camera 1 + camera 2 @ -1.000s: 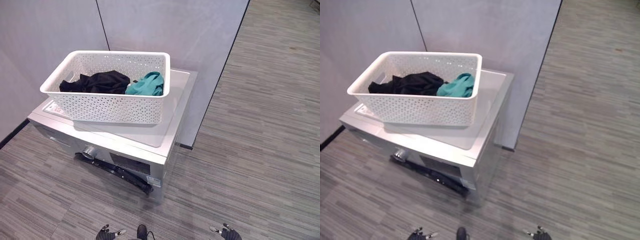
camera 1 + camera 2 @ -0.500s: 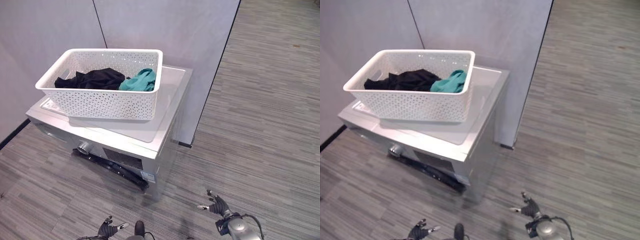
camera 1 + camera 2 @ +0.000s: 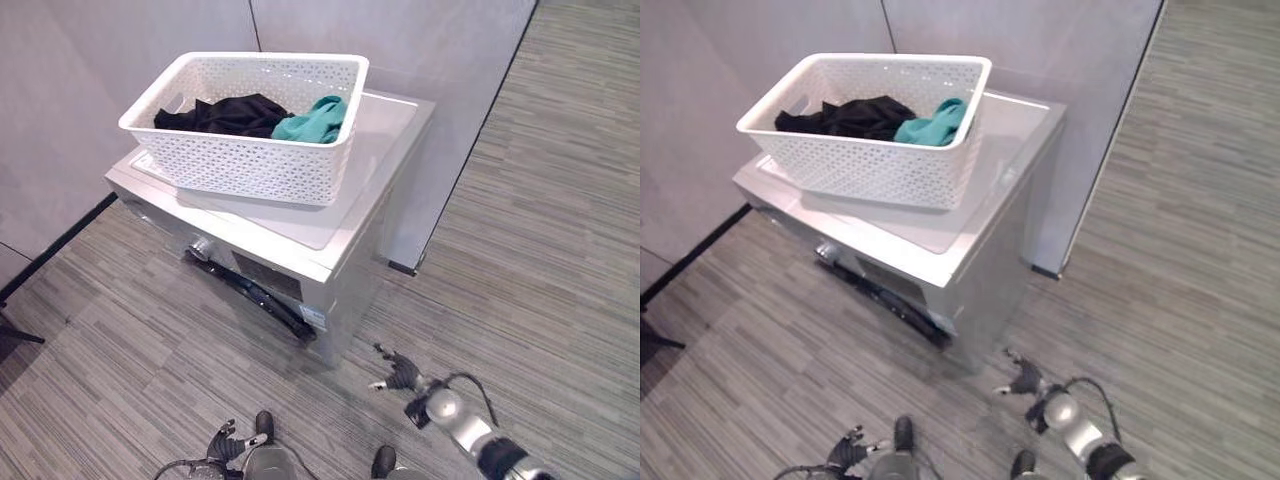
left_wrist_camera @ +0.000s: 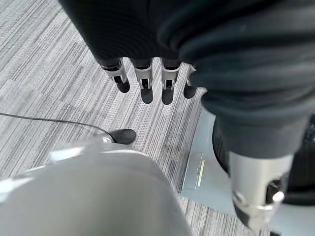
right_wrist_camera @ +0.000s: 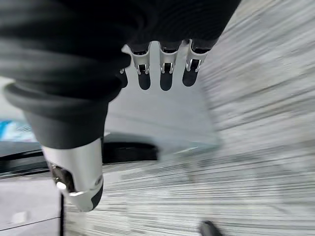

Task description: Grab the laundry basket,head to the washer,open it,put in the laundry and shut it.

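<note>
White perforated laundry basket [image 3: 250, 130] standing on top of the silver washer [image 3: 330, 215], well ahead of both hands and above them. Inside the basket, black clothing [image 3: 225, 112] heaped toward the far-left end, a teal garment [image 3: 315, 120] touching it on the right, against the right wall. Washer door [image 3: 255, 297] low on the front face, dark, rim standing slightly off the front; round silver knob [image 3: 203, 247] just above its left end. Small white label [image 3: 314, 317] at the front corner by the door's right end, print too small to read. Another pale sticker visible on the washer front in the left wrist view [image 4: 196, 171], writing likewise unreadable.

Right hand [image 3: 400, 370] low over the grey striped floor [image 3: 520, 250], just right of the washer's front corner, fingers spread and straight, holding nothing, apart from the machine. Same hand in its wrist view [image 5: 162, 73]: straight fingers, thumb apart, the washer's side and dark door edge past the fingertips. Left hand [image 3: 232, 443] lower still, near the bottom edge, below the door, fingers relaxed and empty; wrist view [image 4: 147, 81] confirms straight fingers over the carpet.

Head views alone give basket and laundry; wrist views alone give the close look at the washer's lower front. Grey wall panels [image 3: 420, 40] behind the washer.
</note>
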